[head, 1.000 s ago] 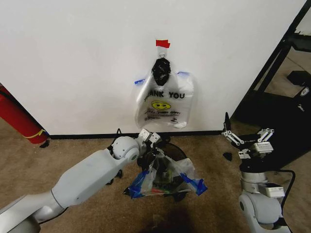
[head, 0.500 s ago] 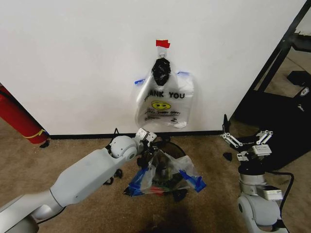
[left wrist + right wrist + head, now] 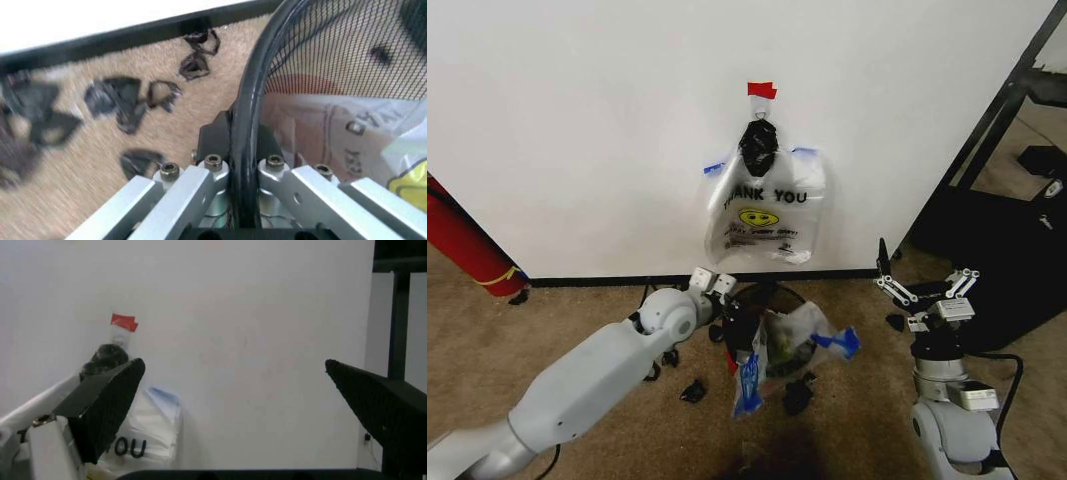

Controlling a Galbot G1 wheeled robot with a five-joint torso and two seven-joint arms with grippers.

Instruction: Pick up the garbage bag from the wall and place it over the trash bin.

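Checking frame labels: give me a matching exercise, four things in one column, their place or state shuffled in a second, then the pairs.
1. thin see-through plastic garbage bag with blue handles
2. bunch of like bags under a black knot
3. left gripper
4. right gripper

A. open, in the air
B. hanging on the white wall
C. at the round trash bin's black rim
D. draped on the trash bin

Pairs: 1-D, 2-B, 3-C, 4-A

Clear garbage bag — blue handles, yellow print; trash bin seemingly black mesh.
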